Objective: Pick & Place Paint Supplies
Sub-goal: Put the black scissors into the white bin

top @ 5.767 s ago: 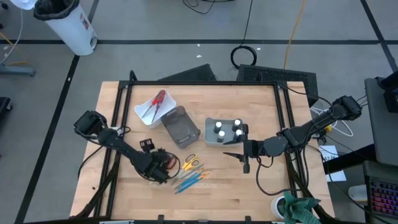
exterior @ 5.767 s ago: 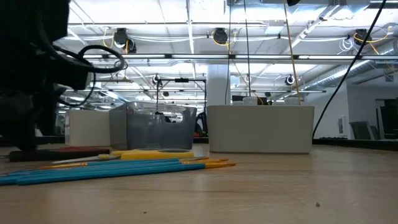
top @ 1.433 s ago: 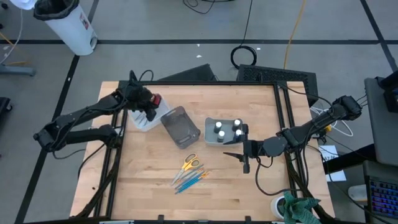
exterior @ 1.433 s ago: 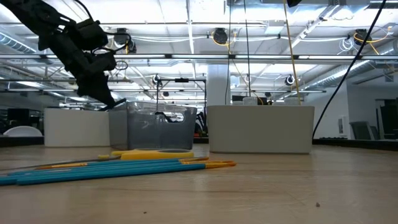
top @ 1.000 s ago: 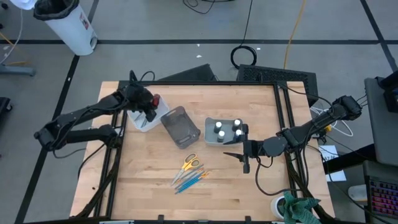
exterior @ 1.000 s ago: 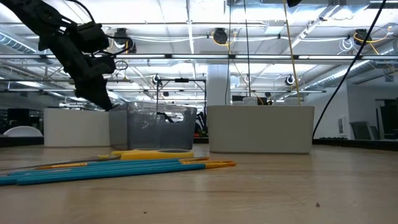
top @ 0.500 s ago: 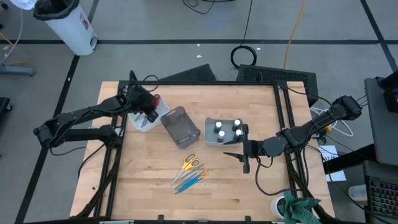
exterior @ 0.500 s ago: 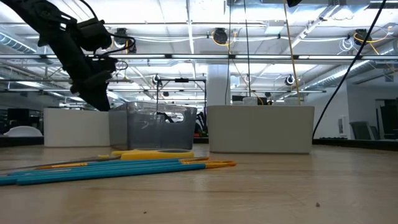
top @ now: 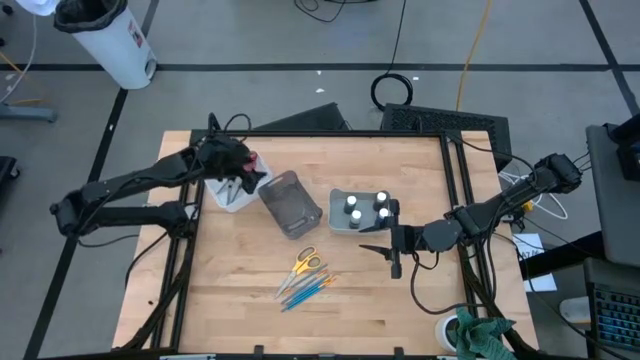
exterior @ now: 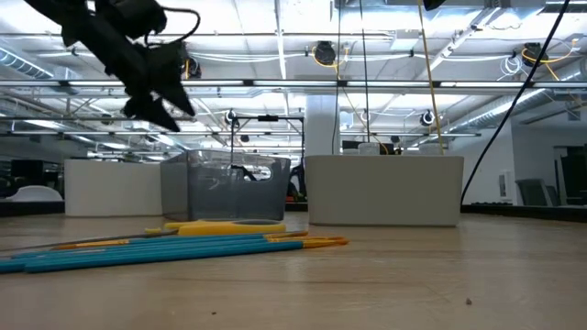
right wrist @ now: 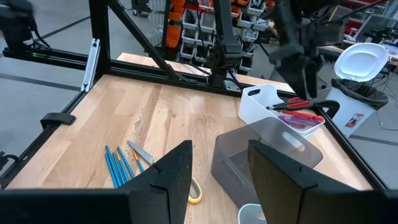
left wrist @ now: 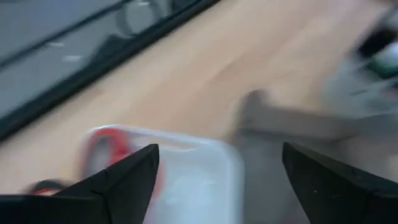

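Blue brushes [top: 304, 289] and yellow scissors [top: 305, 262] lie loose on the near table.
Farther back, white-capped bottles [top: 365, 209] sit in a grey tray [top: 338, 224]; left gripper [top: 238, 182], fingers spread and empty, hovers over a white bin [right wrist: 262, 104] holding red scissors [right wrist: 297, 104].

left pincer [top: 243, 178] raised, red scissors [right wrist: 297, 104] binned

text: none legible | labels: white bin [top: 110, 45] beyond the counter's far-left corner, past the left gripper [top: 237, 172], carries a dark patch, unreadable | brands: none | numbers: none | signs: none
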Tool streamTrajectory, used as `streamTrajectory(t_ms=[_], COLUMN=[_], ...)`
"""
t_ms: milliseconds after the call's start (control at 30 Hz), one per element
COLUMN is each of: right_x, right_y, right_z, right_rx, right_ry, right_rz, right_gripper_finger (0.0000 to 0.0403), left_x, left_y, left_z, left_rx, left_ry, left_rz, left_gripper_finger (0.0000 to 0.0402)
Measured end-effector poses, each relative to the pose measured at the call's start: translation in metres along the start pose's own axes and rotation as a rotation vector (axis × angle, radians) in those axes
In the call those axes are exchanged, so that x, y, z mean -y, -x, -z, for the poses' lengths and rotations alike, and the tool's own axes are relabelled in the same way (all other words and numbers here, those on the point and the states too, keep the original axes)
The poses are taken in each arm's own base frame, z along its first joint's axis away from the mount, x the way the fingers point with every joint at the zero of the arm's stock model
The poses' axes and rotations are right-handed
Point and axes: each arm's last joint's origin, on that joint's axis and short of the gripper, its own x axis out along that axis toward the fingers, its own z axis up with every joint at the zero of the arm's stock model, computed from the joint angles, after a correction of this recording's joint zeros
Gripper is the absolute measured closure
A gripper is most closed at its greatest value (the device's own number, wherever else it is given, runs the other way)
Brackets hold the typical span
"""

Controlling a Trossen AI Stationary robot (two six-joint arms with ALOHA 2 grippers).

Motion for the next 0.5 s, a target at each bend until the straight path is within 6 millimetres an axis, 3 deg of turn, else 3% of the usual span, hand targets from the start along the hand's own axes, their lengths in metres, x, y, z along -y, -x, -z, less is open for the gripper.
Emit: streamTrajectory(t_ms=[233,400,500], right_x=[0.000,0.000,0.000], right_y=[0.000,0.000,0.000], right_z=[0.000,0.000,0.000], right_rx=[0.000,0.000,0.001], right_ry=[0.000,0.000,-0.001], right_rz=[0.000,0.000,0.000], right_gripper_finger=[0.0257,0.0257,0.0257], left_x=[0.050,0.113,0.146], left_y=[0.001,0.005,0.009], left_z=[0.004,0.017,0.029], left_rx=[-0.040,-0.002,0.014], left_ry=[-0.006,-0.132,-0.259], left_rz=[0.449,0.666,0.707], left_gripper_finger=[0.0050,0.0050,0.0050])
